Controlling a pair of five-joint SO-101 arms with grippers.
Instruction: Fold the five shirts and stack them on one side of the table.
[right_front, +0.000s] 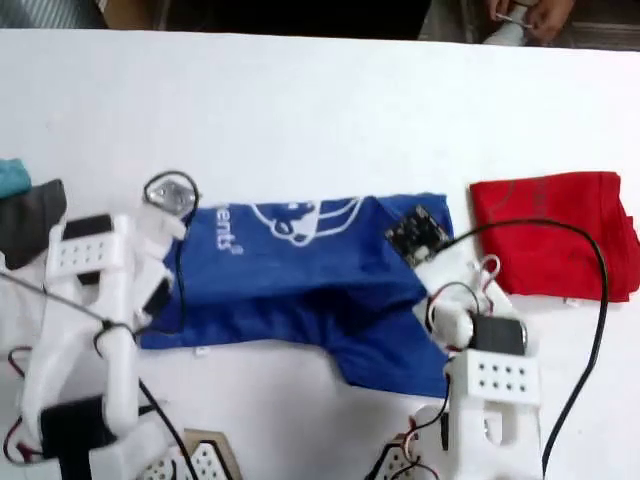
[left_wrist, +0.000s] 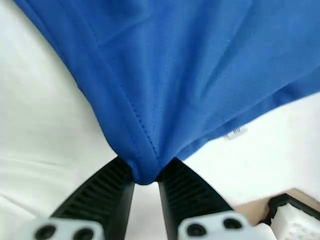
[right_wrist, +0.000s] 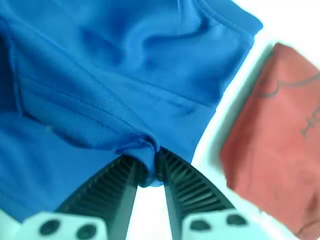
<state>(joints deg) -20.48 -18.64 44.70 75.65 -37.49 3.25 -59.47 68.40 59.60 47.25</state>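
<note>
A blue shirt (right_front: 300, 270) with a white print lies spread across the middle of the white table (right_front: 320, 110). My left gripper (left_wrist: 146, 179) is shut on a pinched fold of the blue shirt (left_wrist: 190, 75) at the shirt's left end, seen in the high view by the left arm (right_front: 160, 290). My right gripper (right_wrist: 150, 167) is shut on a bunched edge of the blue shirt (right_wrist: 100, 80) at its right end, near the right arm (right_front: 445, 310). A folded red shirt (right_front: 555, 235) lies to the right, also the red shirt (right_wrist: 275, 155) beside the blue cloth.
Dark and teal cloth (right_front: 25, 205) sits at the table's left edge. Black cables (right_front: 590, 300) run from the right arm past the red shirt. A person's hand (right_front: 530, 15) shows beyond the far edge. The far half of the table is bare white.
</note>
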